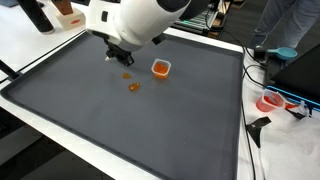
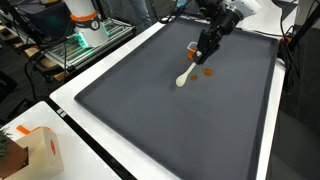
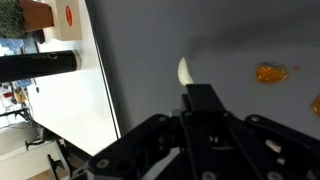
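While the gripper (image 2: 203,55) pinches a spoon (image 2: 183,77), a grey mat (image 2: 150,115) covers the table (image 2: 64,100).

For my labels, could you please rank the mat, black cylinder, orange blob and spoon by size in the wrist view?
1. mat
2. black cylinder
3. orange blob and spoon: alike; the spoon is partly hidden.

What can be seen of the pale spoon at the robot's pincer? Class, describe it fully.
The pale spoon is cream, smooth and plastic-looking, with a rounded bowl and a straight handle. It slants, handle up in the pincer, which grips it, bowl low over the grey mat; whether it touches is unclear. An orange smear lies beside it.
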`<state>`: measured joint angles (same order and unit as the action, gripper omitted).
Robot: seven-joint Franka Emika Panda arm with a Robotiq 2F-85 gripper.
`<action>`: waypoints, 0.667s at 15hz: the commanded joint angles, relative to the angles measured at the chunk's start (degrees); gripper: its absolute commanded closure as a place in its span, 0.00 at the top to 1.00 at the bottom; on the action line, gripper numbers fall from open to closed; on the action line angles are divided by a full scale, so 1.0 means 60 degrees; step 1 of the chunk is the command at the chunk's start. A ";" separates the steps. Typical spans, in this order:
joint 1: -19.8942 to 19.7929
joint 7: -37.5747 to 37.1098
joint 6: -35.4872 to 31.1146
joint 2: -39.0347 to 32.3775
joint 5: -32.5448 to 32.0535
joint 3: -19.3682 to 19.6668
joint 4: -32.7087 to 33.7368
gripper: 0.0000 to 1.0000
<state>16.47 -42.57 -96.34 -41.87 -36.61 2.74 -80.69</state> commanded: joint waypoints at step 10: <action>-0.1208 0.3694 -0.0795 0.1400 0.3147 -0.0296 -0.0271 0.03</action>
<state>11.58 -25.05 -99.18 -36.50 -21.96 2.24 -79.79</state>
